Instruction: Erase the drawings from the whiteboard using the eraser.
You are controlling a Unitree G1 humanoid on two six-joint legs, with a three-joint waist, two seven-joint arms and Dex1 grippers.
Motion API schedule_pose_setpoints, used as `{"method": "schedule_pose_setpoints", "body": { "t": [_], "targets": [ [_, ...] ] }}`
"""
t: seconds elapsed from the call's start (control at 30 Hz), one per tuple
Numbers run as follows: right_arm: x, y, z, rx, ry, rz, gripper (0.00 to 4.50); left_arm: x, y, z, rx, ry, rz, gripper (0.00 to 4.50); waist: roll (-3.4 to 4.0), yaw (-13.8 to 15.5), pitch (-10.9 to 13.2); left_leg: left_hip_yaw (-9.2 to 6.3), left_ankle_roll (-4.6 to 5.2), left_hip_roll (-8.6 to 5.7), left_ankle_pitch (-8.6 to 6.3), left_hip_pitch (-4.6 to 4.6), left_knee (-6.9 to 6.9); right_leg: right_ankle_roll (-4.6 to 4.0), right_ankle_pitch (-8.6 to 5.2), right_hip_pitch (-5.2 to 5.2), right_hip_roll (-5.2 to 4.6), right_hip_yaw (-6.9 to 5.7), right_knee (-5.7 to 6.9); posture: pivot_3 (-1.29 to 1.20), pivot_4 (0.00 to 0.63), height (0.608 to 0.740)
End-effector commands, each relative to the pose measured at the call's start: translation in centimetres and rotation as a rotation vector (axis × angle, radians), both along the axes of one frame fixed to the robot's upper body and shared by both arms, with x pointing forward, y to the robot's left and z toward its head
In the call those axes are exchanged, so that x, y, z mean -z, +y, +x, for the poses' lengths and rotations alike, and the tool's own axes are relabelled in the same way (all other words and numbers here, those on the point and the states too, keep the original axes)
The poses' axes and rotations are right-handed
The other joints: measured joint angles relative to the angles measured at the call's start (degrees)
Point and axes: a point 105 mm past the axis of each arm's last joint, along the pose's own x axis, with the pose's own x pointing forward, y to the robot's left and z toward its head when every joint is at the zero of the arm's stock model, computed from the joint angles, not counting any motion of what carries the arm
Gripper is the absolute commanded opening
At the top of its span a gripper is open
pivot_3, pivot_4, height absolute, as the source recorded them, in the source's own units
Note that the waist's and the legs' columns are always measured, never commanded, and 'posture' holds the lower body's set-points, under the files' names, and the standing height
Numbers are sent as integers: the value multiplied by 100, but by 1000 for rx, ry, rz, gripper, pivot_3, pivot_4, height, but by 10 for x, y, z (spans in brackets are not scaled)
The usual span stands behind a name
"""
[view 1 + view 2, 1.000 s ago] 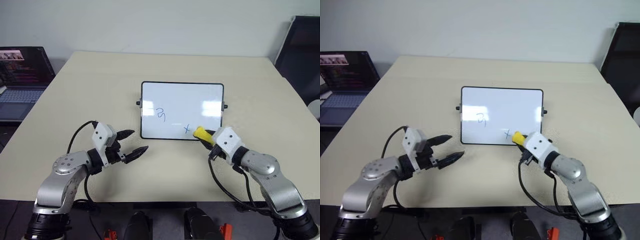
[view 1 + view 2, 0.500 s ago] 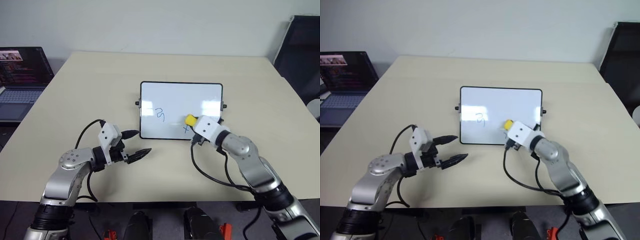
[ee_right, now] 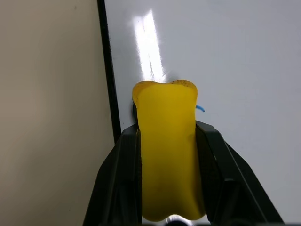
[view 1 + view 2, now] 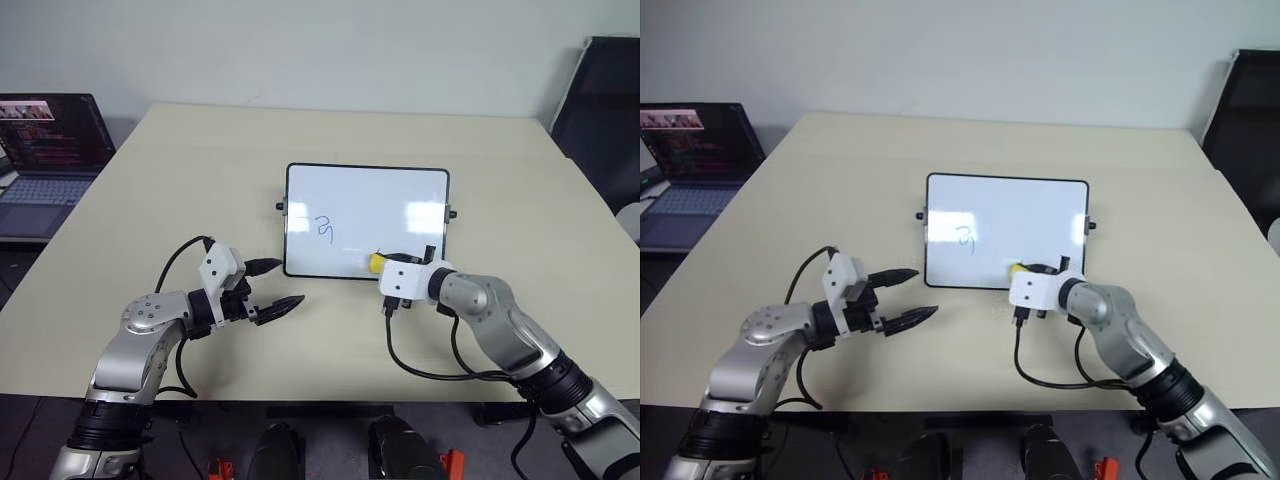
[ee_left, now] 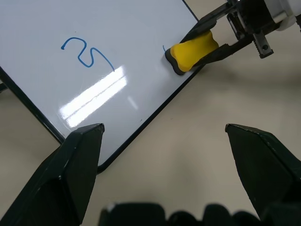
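Yellow eraser (image 3: 168,155) | flat on whiteboard (image 4: 366,218) | right end effector (image 5: 207,44) clamps its long sides

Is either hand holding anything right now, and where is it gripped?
The right hand holds the eraser, its fingers pinching the two long sides, the free end on the whiteboard near its front edge. The left hand is open and holds nothing.

text: none that can be read | whiteboard (image 4: 366,220): a blue curly squiggle and a bit of a second blue mark beside the eraser are seen, no letter or number is made out | laptop (image 4: 45,150): coloured lines are shown on its screen, too small to be read | labels, brands, signs: none are seen
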Motion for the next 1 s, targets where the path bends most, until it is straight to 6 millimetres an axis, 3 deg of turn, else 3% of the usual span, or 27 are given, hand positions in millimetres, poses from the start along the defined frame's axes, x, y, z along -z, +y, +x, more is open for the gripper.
{"method": "schedule_pose_setpoints", "body": {
  "t": [0.03,0.2,0.4,0.47,0.63,0.77,1.0],
  "targets": [
    [-21,-21,21,132,-111,33,1174,-11,-6,0,24,-47,-7,4500,0,0,0,0,1,0,0,0,6,0,0,0,-1,0,0,0,150,740],
    [-17,-17,19,112,-81,42,1174,-12,-7,0,28,-46,-8,4500,0,-2,0,4,3,-2,2,-2,34,-1,2,-3,-8,4,-3,0,150,740],
    [18,-9,-9,-9,120,-56,1174,-13,-9,1,32,-45,-13,4500,-2,0,-1,4,3,-1,1,-2,29,1,3,6,-7,0,4,0,150,740],
    [20,-10,-13,-33,126,-92,1174,-13,-9,1,34,-44,-13,4500,-2,1,-1,4,2,-1,1,-4,18,2,3,5,-7,-2,2,0,150,740],
    [-22,-15,17,90,-111,13,1174,-13,-10,0,36,-43,-12,4500,-1,-9,0,3,2,0,1,-4,14,2,3,1,-6,-3,4,0,150,740],
    [-32,-17,23,113,-163,41,1174,-13,-11,0,39,-42,-10,4500,-1,-16,1,5,3,-2,1,-4,25,2,4,-1,-7,2,0,0,150,740],
    [7,-13,-4,-38,22,-80,1174,-14,-11,0,39,-42,-12,4500,-3,-1,-1,5,1,-2,0,-7,13,3,3,2,-9,-2,-4,0,150,740]
  ]
}}
